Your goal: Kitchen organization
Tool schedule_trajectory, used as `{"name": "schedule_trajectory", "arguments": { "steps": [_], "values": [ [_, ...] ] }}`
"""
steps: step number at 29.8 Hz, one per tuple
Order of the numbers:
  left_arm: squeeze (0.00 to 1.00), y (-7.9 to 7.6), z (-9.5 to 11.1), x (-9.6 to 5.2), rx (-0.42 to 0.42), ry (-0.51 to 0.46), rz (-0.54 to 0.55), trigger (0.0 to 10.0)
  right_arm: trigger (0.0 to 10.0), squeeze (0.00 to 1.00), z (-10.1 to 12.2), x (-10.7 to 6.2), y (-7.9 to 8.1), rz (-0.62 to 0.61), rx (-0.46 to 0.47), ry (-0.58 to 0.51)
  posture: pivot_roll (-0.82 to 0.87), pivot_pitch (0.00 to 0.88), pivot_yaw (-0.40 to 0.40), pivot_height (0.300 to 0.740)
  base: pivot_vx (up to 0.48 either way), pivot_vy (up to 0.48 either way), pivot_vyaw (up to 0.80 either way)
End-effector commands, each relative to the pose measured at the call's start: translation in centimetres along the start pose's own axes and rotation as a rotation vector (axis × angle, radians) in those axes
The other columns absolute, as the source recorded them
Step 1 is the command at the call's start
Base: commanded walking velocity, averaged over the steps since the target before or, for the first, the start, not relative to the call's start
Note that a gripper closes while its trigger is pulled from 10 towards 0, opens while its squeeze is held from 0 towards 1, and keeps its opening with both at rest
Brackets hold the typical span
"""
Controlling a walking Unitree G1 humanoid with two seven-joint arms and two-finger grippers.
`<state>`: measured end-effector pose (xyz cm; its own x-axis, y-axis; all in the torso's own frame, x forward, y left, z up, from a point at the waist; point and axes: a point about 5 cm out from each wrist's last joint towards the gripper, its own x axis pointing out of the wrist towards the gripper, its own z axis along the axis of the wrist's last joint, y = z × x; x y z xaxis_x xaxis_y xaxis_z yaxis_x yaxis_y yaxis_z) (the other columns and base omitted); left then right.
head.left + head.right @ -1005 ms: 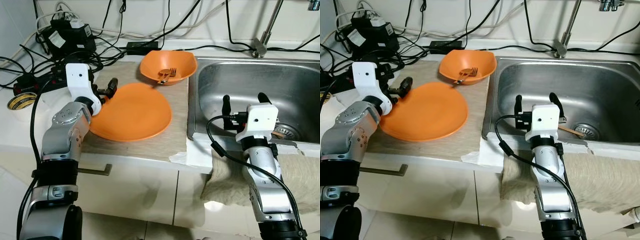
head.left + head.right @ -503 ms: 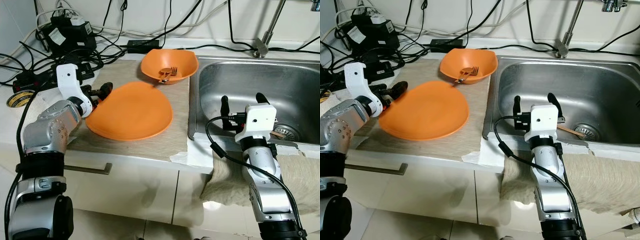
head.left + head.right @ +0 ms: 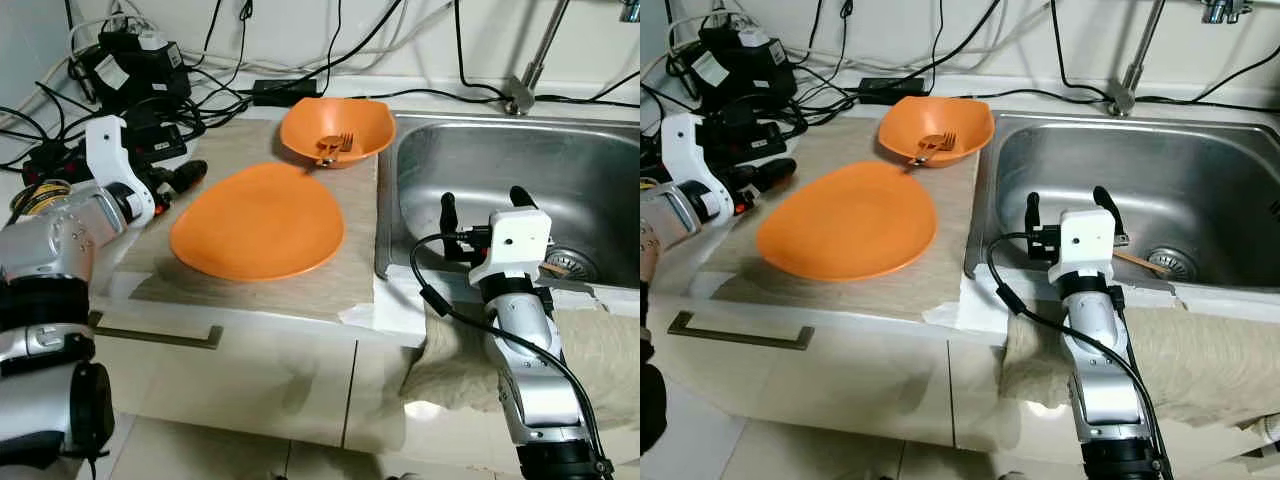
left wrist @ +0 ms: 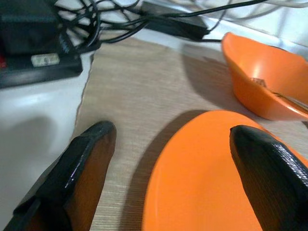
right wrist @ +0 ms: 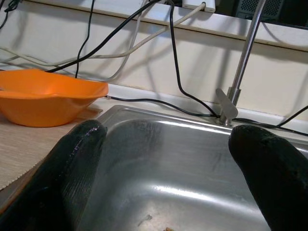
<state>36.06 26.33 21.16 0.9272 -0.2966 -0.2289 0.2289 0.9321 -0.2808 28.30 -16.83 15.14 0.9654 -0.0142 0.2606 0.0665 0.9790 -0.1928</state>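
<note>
An orange plate (image 3: 258, 222) lies flat on the beige mat (image 3: 240, 150). Behind it stands an orange bowl (image 3: 335, 125) with a fork (image 3: 335, 146) inside. My left gripper (image 3: 180, 180) is open just left of the plate, its fingers apart from the rim; in the left wrist view the plate's edge (image 4: 207, 178) lies ahead between the spread fingers (image 4: 91, 154). My right gripper (image 3: 1066, 198) hangs open over the front edge of the steel sink (image 3: 450, 160), holding nothing.
Black cables and power bricks (image 3: 140, 65) crowd the counter's back left. A tap (image 3: 530, 60) rises behind the sink. A wooden stick (image 3: 1137, 262) lies by the drain. A beige cloth (image 3: 600, 350) drapes over the counter front at the right.
My left gripper has pulled back to the left, off the plate's left rim, and the plate now lies flat on the mat. The right arm has stayed in place.
</note>
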Motion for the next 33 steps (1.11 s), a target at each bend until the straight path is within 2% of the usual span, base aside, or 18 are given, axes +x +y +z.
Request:
{"name": "schedule_trajectory", "arguments": {
  "steps": [1, 6, 17, 20, 33],
  "values": [
    [0.00, -0.3, 0.1, 0.2, 0.028, 0.013, -0.034, 10.0, 10.0, 0.00, -0.1, 0.0, 0.2, 0.011, 0.001, 0.007, 0.00, 0.000, 0.051, 0.736, 0.000, 0.000, 0.00],
    [0.00, -0.9, -1.3, 0.7, 0.045, 0.059, -0.091, 10.0, 10.0, 0.00, 0.0, 0.1, 0.2, 0.012, 0.005, 0.005, 0.00, 0.000, 0.052, 0.736, 0.000, 0.000, 0.00],
    [0.00, -0.7, -3.2, 0.9, 0.028, 0.110, -0.143, 10.0, 10.0, 0.00, -0.1, 0.0, 0.2, 0.016, 0.003, 0.008, -0.01, 0.000, 0.046, 0.736, 0.000, 0.000, 0.00],
    [0.00, -0.7, -3.4, 1.0, 0.011, 0.113, -0.153, 10.0, 10.0, 0.00, -0.1, 0.0, 0.1, 0.018, 0.002, 0.009, 0.00, 0.000, 0.043, 0.736, 0.000, 0.000, 0.00],
    [0.00, 0.1, -4.1, 0.8, 0.052, 0.141, -0.140, 10.0, 10.0, 0.00, -0.1, 0.1, 0.3, 0.027, 0.000, 0.009, 0.00, 0.000, 0.045, 0.736, 0.000, 0.000, 0.00]
  ]
}}
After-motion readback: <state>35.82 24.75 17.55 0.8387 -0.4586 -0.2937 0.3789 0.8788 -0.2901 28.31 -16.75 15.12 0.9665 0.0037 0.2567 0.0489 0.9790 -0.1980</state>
